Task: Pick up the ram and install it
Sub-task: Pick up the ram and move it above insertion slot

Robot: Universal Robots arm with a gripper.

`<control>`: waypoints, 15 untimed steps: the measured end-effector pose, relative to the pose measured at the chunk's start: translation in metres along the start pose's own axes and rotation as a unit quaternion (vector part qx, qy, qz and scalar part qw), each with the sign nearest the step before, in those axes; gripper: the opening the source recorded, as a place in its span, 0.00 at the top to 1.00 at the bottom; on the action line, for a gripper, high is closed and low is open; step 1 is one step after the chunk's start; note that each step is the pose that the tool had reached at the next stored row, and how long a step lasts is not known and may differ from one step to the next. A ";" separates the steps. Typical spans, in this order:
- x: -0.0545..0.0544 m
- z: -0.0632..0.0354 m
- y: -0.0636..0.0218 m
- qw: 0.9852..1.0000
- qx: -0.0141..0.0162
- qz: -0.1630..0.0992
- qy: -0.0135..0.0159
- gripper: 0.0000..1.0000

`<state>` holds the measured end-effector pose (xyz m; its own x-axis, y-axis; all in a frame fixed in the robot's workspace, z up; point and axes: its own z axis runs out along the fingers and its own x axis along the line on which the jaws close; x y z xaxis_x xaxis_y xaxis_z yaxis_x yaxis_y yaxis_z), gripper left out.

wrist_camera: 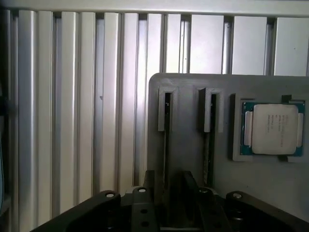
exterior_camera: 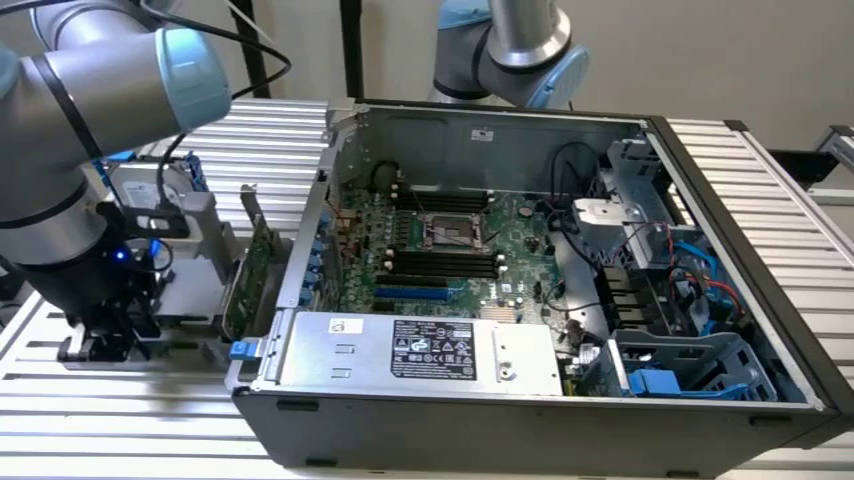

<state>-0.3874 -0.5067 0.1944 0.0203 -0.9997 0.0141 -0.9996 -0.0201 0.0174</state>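
The robot arm's gripper [exterior_camera: 114,340] is low in the lower left of the exterior view. It hangs over the silver ribbed counter [exterior_camera: 134,400], just beside the open computer case [exterior_camera: 507,430].

In the wrist view the gripper [wrist_camera: 168,174] is right above a gray holder [wrist_camera: 186,106] that lies on the counter [wrist_camera: 72,96]. The holder has two thin slots. The ram [wrist_camera: 166,125] stands on its edge in one slot, so it looks like a thin dark line. The jaws are open, with one finger on each side of the ram's line and a gap between them. They are not squeezing it. A second stick [wrist_camera: 211,130] stands in the other slot, next to a square silver processor chip [wrist_camera: 273,128] in its own pocket.

In the middle of the exterior view, the green motherboard [exterior_camera: 441,215] lies inside the case, and its long black memory slots [exterior_camera: 441,262] have no stick in them. A tall green card [exterior_camera: 247,280] stands between the gripper and the case.
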 end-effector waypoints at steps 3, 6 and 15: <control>-0.001 0.0000 -0.0001 1.000 0.000 0.000 0.000 1.00; -0.002 0.0000 0.0000 1.000 0.000 -0.001 0.001 1.00; -0.001 -0.0001 0.0000 1.000 0.000 -0.001 0.001 1.00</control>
<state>-0.3874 -0.5058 0.1945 0.0216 -0.9996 0.0158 -0.9996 -0.0213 0.0175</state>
